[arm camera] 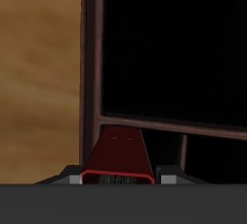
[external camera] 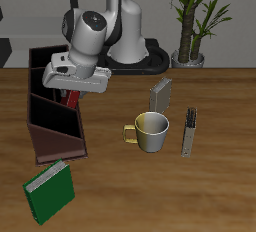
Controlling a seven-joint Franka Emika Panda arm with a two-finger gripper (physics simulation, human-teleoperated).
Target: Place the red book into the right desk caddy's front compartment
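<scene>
Wrist view: the claw (arm camera: pixel 117 180) is around the red book (arm camera: pixel 122 154). The book sticks out from between the two fingers, thin and dark red with a brighter edge. It hangs in the dark inside of the caddy (arm camera: pixel 92 73), just beside a brown wall and a thin divider. Next to that wall the wooden tabletop (arm camera: pixel 39 64) shows.

In the exterior view the claw (external camera: pixel 72 94) hangs over the caddy (external camera: pixel 55 136), about halfway along it. Only a small bit of the red book (external camera: pixel 72 99) peeks out under the claw, lowered partway into the caddy. I cannot tell which box of the caddy it is in. The caddy is long, narrow and dark brown, with tall walls.

A green book (external camera: pixel 50 192) stands upright near the tabletop's (external camera: pixel 200 196) front edge, just past the caddy's end. A mug (external camera: pixel 150 132) stands well apart from the caddy. A grey book (external camera: pixel 161 95) stands behind the mug, and another thin book (external camera: pixel 189 131) stands just beside it.
</scene>
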